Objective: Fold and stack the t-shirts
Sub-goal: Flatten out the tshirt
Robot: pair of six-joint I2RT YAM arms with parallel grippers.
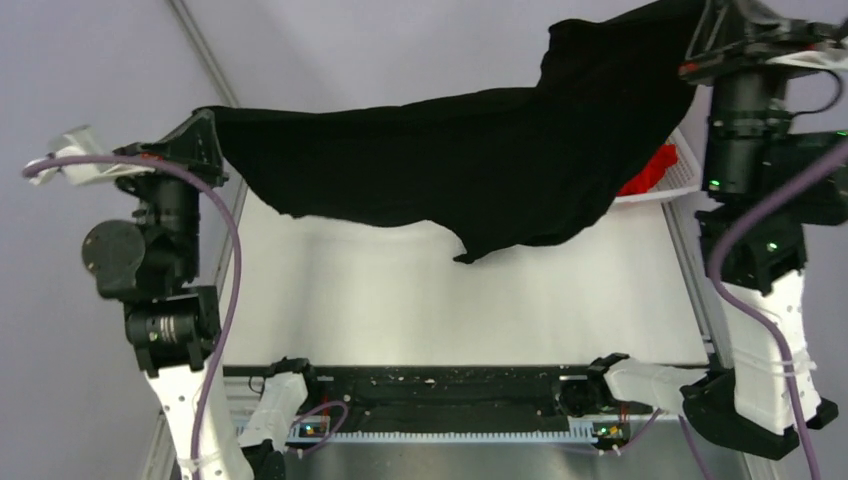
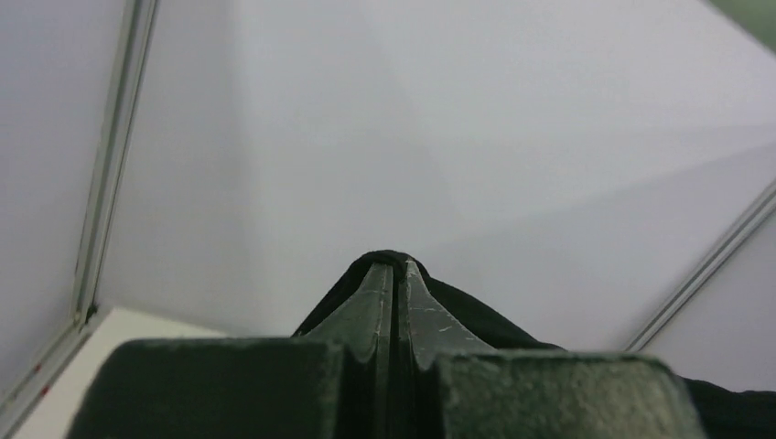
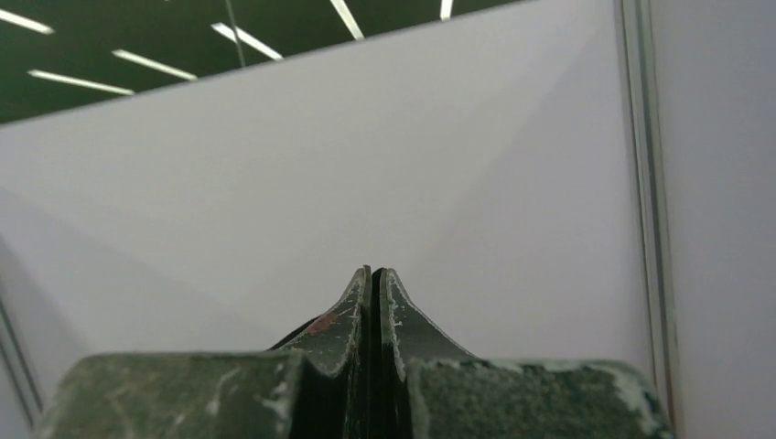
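The large black t-shirt [image 1: 470,160] hangs stretched in the air between my two grippers, well above the white table [image 1: 400,300]. My left gripper [image 1: 205,125] is shut on its left edge; in the left wrist view the black cloth [image 2: 476,315] wraps over the closed fingertips [image 2: 395,267]. My right gripper [image 1: 700,40] is raised higher at the top right and is shut on the shirt's right edge; a sliver of black cloth [image 3: 297,337] shows beside its closed fingertips [image 3: 374,273]. A red t-shirt [image 1: 650,170] lies in the basket. The turquoise-blue and orange-yellow shirts are hidden.
A white plastic lattice basket [image 1: 685,170] stands at the table's back right, partly behind the black shirt and the right arm. Metal frame rails [image 1: 210,60] run along the table's sides. Grey walls surround the table.
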